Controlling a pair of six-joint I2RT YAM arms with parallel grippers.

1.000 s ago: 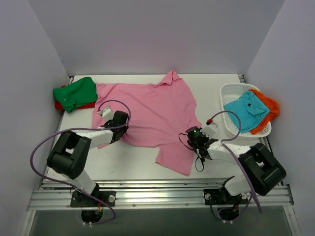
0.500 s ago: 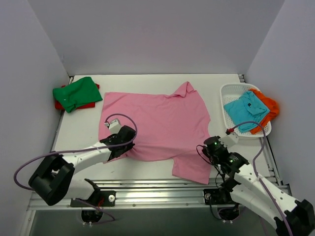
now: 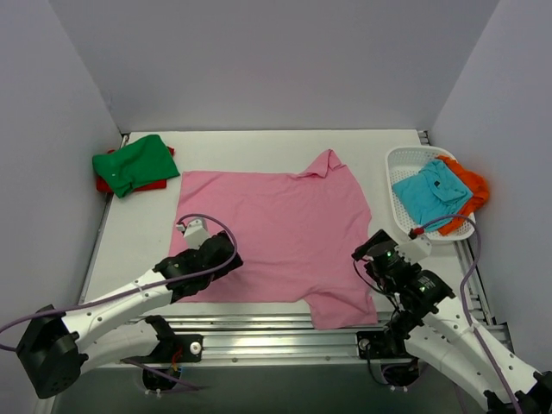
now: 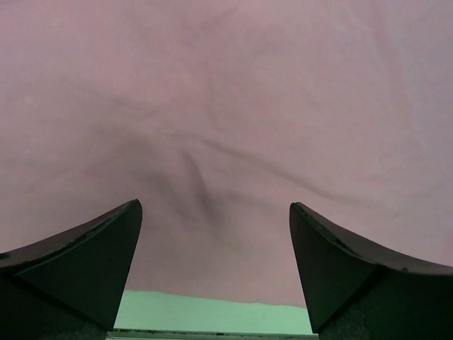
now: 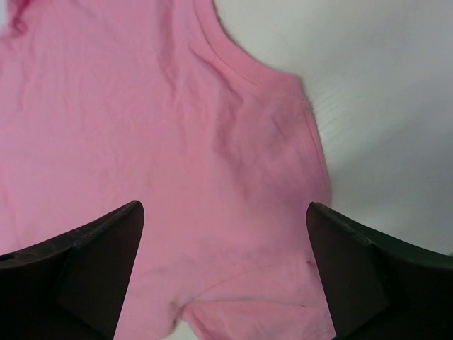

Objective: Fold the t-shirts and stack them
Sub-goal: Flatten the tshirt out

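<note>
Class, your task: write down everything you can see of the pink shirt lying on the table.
The pink shirt is soft, plain cloth with a collar and short sleeves. It lies spread nearly flat on the table, lightly creased, with its collar toward the right side and one sleeve reaching the near edge. The left gripper stands open over its near hem and the right gripper open over the shoulder by the collar. Neither grips anything, and whether their fingertips touch the cloth cannot be told.

Soft matt pink cloth shirt (image 3: pixel 276 233) (faintly creased), glossy white plastic mesh basket (image 3: pixel 398 157)
</note>
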